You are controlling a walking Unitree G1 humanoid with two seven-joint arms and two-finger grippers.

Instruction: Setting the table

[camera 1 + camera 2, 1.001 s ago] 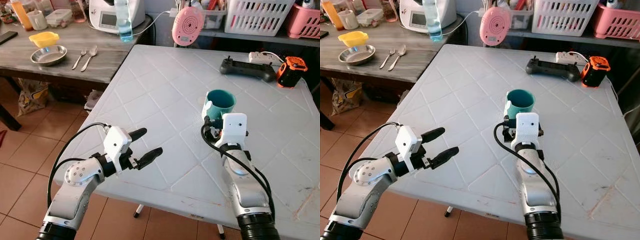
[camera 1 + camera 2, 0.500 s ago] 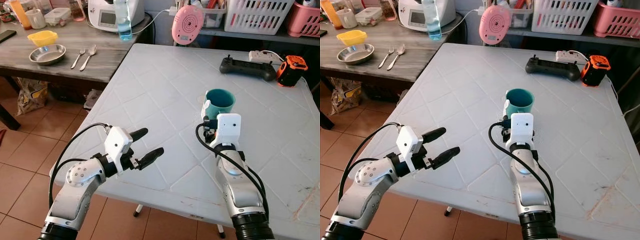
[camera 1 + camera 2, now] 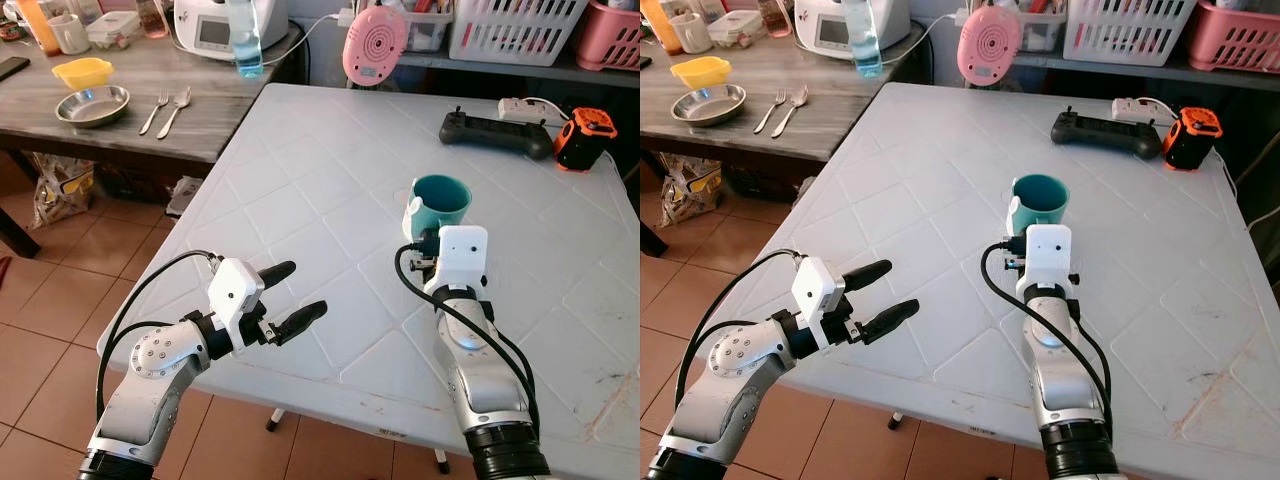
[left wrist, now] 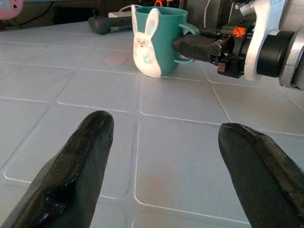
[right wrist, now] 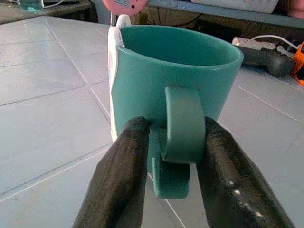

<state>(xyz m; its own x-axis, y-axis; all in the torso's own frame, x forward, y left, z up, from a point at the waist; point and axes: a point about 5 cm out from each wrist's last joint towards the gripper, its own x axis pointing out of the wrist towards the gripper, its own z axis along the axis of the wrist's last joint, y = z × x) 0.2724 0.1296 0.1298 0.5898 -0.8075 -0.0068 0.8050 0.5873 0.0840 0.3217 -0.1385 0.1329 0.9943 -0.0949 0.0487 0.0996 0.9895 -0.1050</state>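
A teal mug point(image 3: 440, 200) with a white bunny on its side stands upright on the white table point(image 3: 330, 160), right of the middle. My right gripper point(image 5: 166, 142) is just on the near side of it, a little above the table. Its two black fingers point(image 5: 124, 166) close on either side of the mug's handle point(image 5: 183, 123). My left gripper point(image 3: 290, 297) hovers open over the table's near left edge, well apart from the mug, with nothing between its fingers point(image 4: 76, 156). In the left wrist view the mug point(image 4: 154, 40) is ahead, with the right gripper's finger at its handle.
A black controller point(image 3: 495, 135), an orange device point(image 3: 583, 140) and a white power strip point(image 3: 525, 108) lie at the table's far right. The wooden side table point(image 3: 120, 110) at the left holds a steel bowl point(image 3: 92, 105), yellow cup point(image 3: 82, 72), a fork and spoon point(image 3: 168, 98), and a bottle point(image 3: 245, 45).
The camera has shifted slightly. My right wrist has swayed a little left and back at the mug's handle. The mug and my left gripper have stayed put.
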